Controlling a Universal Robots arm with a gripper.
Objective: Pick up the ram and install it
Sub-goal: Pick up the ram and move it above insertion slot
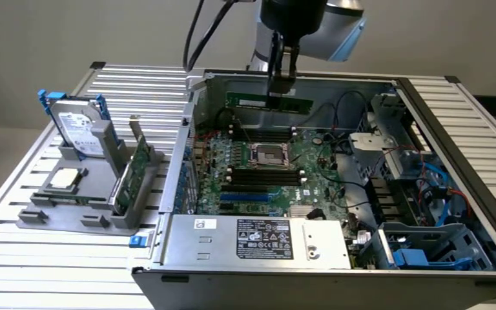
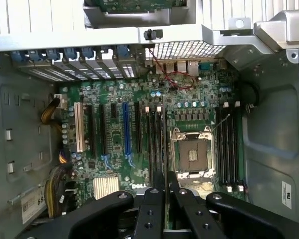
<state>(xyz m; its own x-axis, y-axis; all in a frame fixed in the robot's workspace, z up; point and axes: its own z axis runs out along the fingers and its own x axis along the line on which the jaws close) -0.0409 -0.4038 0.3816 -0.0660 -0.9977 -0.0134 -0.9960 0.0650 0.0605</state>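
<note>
A slatted metal table [image 1: 127, 84] carries an open computer case [image 1: 230, 290] lying on its side, with the green motherboard [image 1: 265, 190] facing up inside it. At the near end of the case sits the boxed power supply [image 1: 257, 242]. On the exterior view's left, outside the case, a grey holder [image 1: 59, 216] stands on the table with a silver hard drive [image 1: 80, 132] on blue rails and a lower green expansion card [image 1: 136, 171] upright in it. The empty processor socket [image 1: 274, 154] lies mid-board, between banks of black memory slots [image 1: 265, 174]. The ram [image 1: 248, 101] – a long, narrow green stick – hangs level above the board near the case's far wall (whether it touches a slot cannot be told). The gripper [image 1: 281, 90] reaches down from above, its fingers [image 2: 154, 199] drawn close and clamped on the ram – gripped on its upper edge.
</note>
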